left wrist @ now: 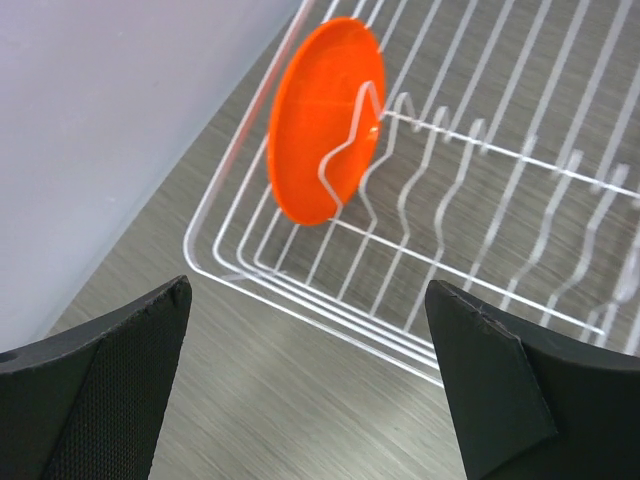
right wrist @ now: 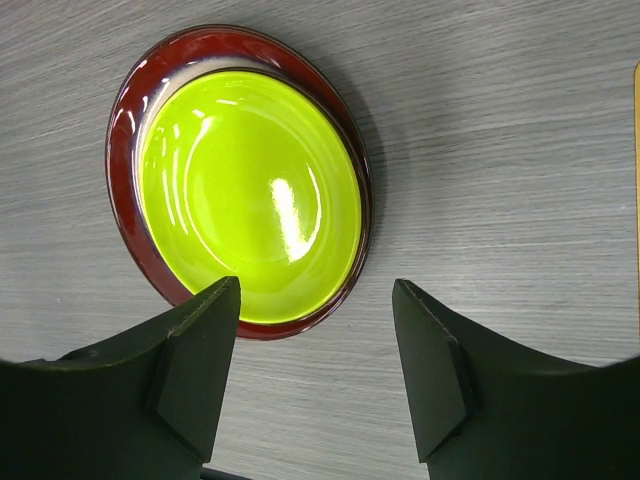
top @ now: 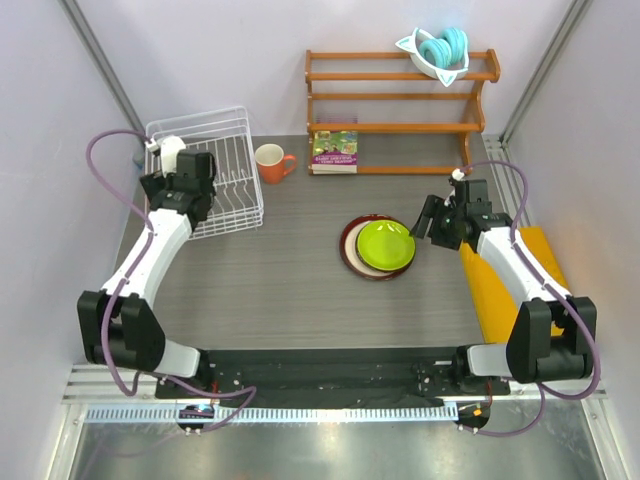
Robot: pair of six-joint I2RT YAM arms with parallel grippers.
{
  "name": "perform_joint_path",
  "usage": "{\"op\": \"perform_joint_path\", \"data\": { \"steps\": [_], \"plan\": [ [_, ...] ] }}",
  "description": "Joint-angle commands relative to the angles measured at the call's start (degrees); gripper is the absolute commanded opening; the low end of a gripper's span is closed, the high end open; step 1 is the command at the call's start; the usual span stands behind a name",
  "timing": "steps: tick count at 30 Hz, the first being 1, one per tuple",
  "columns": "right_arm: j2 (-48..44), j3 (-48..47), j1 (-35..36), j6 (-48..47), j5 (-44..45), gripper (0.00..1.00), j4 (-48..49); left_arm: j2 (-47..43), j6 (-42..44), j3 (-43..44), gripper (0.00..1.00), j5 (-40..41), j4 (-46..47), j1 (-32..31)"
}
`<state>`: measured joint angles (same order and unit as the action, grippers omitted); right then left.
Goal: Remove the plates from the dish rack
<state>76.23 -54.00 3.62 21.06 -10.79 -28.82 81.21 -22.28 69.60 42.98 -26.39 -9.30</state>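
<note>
1. Plates: two of the three lie stacked on the table [top: 280, 285], right of its middle. The lime green plate [top: 386, 244] sits inside the larger dark red plate [top: 349, 252], whose glossy rim shows around it.
2. The third, a small orange plate [left wrist: 325, 120], stands on edge in the dish rack [top: 243, 190]. It is slightly tilted and sits among the upright slot wires at the end of the rack next to the pale wall. One bent wire crosses its face. In the overhead view the left arm hides it.
3. The dish rack sits at the far left of the table, just beside the orange mug [top: 270, 162].
4. The left gripper [left wrist: 308, 290] hovers over the near rim of the rack with its fingers spread wide and nothing between them. The orange plate lies ahead of it, apart from both fingers.
5. The right gripper [right wrist: 315, 285] hangs just beside the right edge of the stacked plates. Its fingers are apart and it has hold of nothing. In its wrist view, one finger overlaps the near rim of the dark red plate, and bare table shows between the two fingers.
6. A yellow cloth [top: 497, 295] lies under the right arm at the table's right edge.
7. At the back stand a wooden shelf [top: 400, 100] with a white bowl [top: 438, 50] on top, and a book [top: 335, 152] in front of it.
</note>
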Motion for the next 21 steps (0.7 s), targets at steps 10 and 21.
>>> {"op": "perform_joint_path", "data": {
  "steps": [10,21],
  "plan": [
    [3.3,-0.1,0.0,-0.7,-4.2,0.68,3.7,11.0,0.6,7.7,0.99,-13.1,5.7,13.6],
    [6.6,0.8,0.0,-0.5,-5.6,0.67,6.1,19.4,3.0,10.5,0.9,-20.0,8.7,15.2]
  ]
}}
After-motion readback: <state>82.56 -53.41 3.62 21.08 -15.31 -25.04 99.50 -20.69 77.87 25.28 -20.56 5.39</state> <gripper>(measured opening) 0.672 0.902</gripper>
